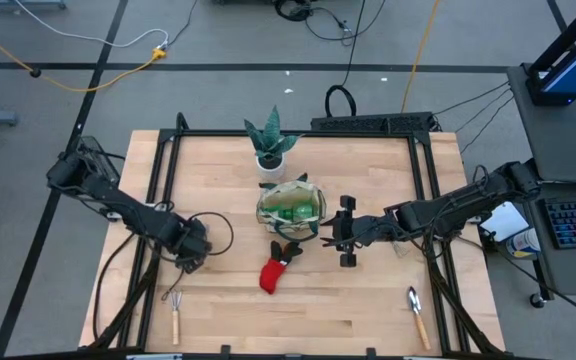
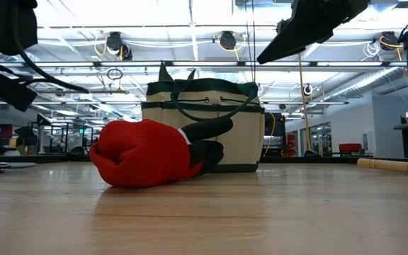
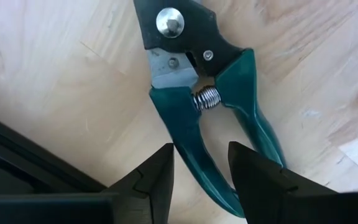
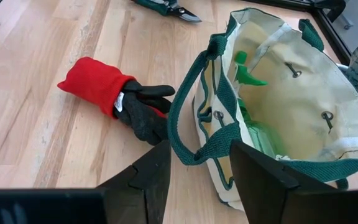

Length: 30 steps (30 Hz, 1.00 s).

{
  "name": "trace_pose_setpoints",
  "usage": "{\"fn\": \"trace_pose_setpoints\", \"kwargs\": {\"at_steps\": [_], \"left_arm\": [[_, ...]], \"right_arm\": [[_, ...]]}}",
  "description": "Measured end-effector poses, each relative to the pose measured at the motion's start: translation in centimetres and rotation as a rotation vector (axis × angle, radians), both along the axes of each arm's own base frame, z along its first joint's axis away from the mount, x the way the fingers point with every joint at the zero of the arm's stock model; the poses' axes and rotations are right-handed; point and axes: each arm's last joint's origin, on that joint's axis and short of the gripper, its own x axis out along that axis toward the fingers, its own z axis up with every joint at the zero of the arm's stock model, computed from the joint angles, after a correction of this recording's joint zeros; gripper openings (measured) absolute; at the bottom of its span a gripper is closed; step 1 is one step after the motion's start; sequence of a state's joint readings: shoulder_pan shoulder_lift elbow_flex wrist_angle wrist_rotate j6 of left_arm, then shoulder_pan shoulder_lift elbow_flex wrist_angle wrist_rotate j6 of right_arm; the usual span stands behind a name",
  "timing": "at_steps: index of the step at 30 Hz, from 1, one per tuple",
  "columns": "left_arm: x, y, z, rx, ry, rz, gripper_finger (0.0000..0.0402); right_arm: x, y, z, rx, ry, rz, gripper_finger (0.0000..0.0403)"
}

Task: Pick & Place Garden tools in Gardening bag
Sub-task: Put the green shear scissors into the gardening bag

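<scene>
Fingers spread, the left gripper (image 3: 201,180) hovers over green-handled pruning shears (image 3: 213,106); the right gripper (image 4: 197,177), likewise spread, hangs beside the beige green-trimmed fabric bag (image 4: 303,99).

The gardening bag (image 4: 291,106) is beige with dark green trim and loop handles; inside it shows a bright green spray bottle (image 4: 253,118). Just beside the bag lies a glove (image 4: 120,99), red at the cuff, black at the fingers. Well apart from the bag, the pruning shears (image 3: 210,106) have teal-green handles, grey metal and a silver spring.
</scene>
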State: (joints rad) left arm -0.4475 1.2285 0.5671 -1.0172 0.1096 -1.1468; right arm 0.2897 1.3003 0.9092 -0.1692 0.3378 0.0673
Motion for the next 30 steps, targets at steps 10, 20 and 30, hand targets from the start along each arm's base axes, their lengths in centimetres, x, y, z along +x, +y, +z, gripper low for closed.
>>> {"fn": "trace_pose_setpoints", "kwargs": {"at_steps": [10, 20, 30], "left_arm": [[0.12, -0.29, -0.04, 0.024, -0.034, 0.014, 0.0116], [0.18, -0.26, 0.0, 0.039, -0.042, 0.057, 0.0004], [0.39, -0.5, -0.05, -0.005, -0.047, 0.094, 0.0014]], "right_arm": [[0.0, 0.0, -0.01, 0.0, 0.0, 0.0, 0.0155], [0.0, 0.0, -0.01, -0.001, 0.0, 0.001, 0.0155], [0.0, 0.0, -0.01, -0.003, 0.0, 0.002, 0.0155]]}}
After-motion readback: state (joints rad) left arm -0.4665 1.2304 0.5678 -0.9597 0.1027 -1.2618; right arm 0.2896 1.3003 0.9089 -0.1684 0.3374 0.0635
